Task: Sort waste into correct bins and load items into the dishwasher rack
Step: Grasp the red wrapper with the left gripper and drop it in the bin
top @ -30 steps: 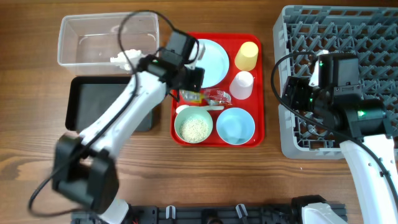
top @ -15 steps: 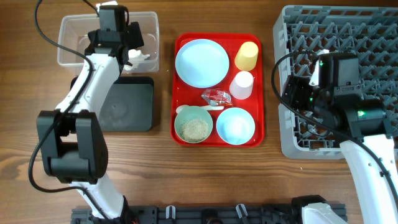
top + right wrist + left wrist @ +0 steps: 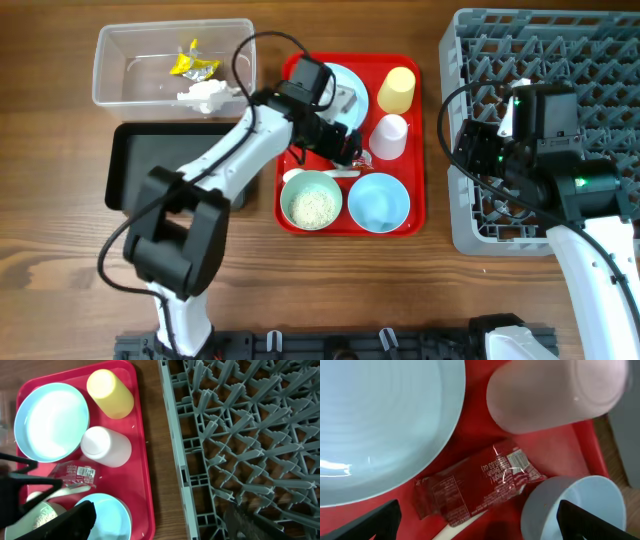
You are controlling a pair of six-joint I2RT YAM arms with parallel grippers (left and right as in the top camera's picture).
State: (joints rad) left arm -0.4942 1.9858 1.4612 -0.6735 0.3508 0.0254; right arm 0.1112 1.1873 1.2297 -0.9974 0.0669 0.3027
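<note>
left gripper [image 3: 479,508] hangs over the red tray [image 3: 416,150], fingers spread wide, nothing pinched. the dark red wrapper [image 3: 475,487] lies flat on the tray floor right under it, in the tray's middle, btwn the plate [image 3: 375,420], the whitish cup [image 3: 545,395] and the empty bowl [image 3: 575,507]. plate sits in the tray's far-left part, partly under the left arm [image 3: 240,150]. yellow cup [image 3: 397,90] in the far-right corner, whitish cup just nearer than it. near-left corner: rice bowl [image 3: 287,205] holding rice grains [image 3: 312,207]; near-right corner: the empty bowl. white spoon [image 3: 335,174] lies on the tray just beyond the rice bowl. left of the tray, on the table [image 3: 60,250]: clear tub [image 3: 140,75] at the far side w/ a yellow wrapper [image 3: 193,63] and a tissue wad [image 3: 205,95] inside, black tray [image 3: 150,170] nearer, both apart from the red tray. right of the tray: dishwasher rack [image 3: 560,50]. right gripper [image 3: 161,510] hovers just right of the tray, at the rack's edge, fingers apart, holding nothing.
</note>
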